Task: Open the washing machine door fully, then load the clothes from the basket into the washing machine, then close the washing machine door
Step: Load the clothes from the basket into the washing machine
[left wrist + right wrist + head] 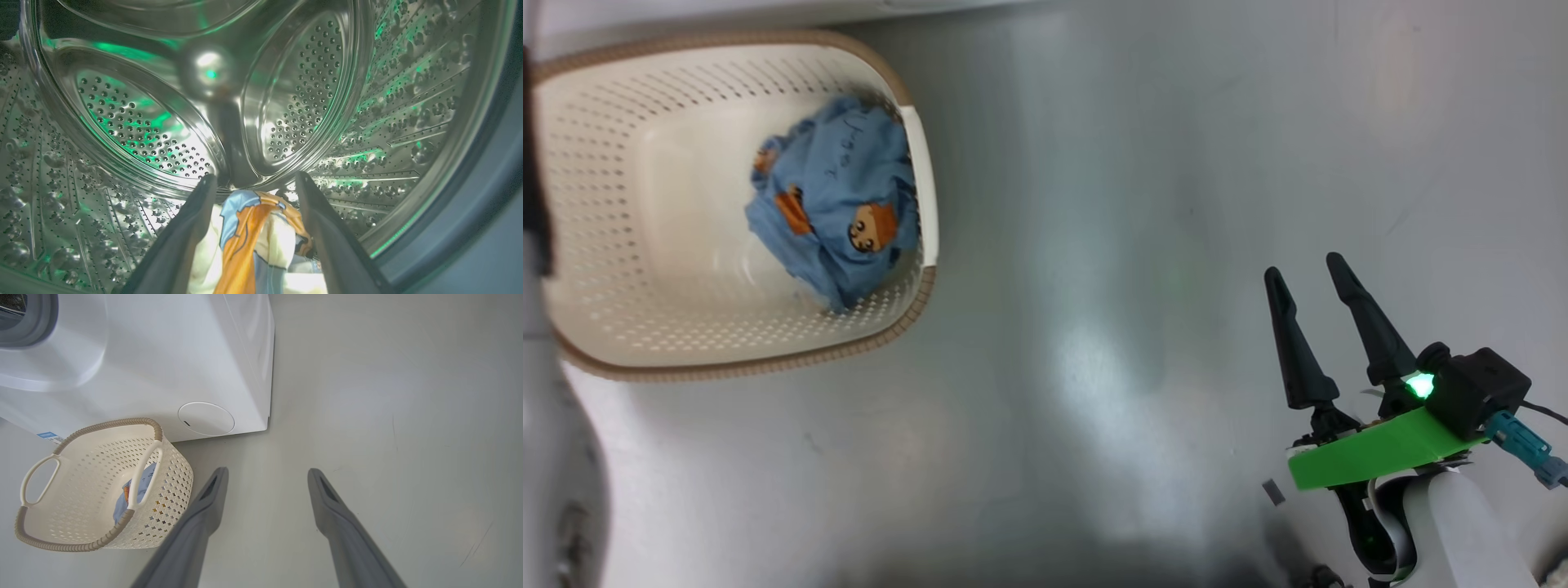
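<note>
A: The left gripper (255,175) is seen deep inside the washing machine (163,355), jaws spread wide. A cream, orange and blue garment (253,245) is lying loose between the fingers, low in the drum (135,122).

B: So nothing is pinched there. The step in hand is judged to be the drop. The arm should be drawn straight back out of the washing machine, lifted clear of the cloth, so that nothing is dragged over the grey ring (482,228).

A: Just in front of the washing machine, on the floor (1094,245), the basket (605,245) is found with blue clothes (837,204) bunched inside.

B: More is left to be loaded, then. The right gripper (1302,265) is held wide and empty, out in front of the washing machine over bare floor.
</note>
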Available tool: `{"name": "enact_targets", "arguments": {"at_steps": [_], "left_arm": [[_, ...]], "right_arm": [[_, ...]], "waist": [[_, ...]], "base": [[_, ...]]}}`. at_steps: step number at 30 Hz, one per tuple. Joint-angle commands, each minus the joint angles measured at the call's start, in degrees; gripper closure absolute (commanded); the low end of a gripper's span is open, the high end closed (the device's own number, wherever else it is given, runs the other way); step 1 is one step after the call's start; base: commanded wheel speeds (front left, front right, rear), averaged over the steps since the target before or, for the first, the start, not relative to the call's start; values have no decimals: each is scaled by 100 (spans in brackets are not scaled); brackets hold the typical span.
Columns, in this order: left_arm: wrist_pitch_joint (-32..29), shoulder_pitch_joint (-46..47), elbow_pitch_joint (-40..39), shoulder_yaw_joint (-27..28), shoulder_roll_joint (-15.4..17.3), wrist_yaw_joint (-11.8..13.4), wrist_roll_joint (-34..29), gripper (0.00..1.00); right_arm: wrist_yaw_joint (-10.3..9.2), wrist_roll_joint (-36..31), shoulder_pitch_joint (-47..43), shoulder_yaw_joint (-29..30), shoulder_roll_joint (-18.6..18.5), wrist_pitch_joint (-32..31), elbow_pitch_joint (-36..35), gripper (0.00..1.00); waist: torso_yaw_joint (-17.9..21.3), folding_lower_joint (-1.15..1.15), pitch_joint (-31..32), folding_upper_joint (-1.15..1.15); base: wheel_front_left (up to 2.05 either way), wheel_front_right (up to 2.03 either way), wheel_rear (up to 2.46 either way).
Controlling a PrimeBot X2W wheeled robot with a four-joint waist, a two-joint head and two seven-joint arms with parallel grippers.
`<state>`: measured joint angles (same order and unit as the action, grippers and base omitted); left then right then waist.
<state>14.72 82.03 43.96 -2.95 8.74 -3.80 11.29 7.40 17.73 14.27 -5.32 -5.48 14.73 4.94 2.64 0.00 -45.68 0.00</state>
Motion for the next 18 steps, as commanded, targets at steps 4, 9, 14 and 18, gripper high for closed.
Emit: {"name": "enact_targets", "arguments": {"at_steps": [4,9,14,18], "left_arm": [[28,-493,-313,133,99,-16,-48,0],[28,-1153,-471,212,-79,-58,-42,0],[28,-1896,-733,247,-214,-121,-45,0],[28,-2569,-1191,315,-266,-152,-65,0]], "right_arm": [[9,23,-85,-99,-31,27,-30,0],[9,44,-112,-92,-35,27,66,0],[9,42,-233,-93,-32,27,121,0],[9,42,-336,-107,-25,27,156,0]], "waist": [[-194,0,421,0],[-317,0,896,0],[-414,0,1422,0],[-447,0,1838,0]], "base": [[0,0,0],[0,0,0],[0,0,0],[0,0,0]]}}
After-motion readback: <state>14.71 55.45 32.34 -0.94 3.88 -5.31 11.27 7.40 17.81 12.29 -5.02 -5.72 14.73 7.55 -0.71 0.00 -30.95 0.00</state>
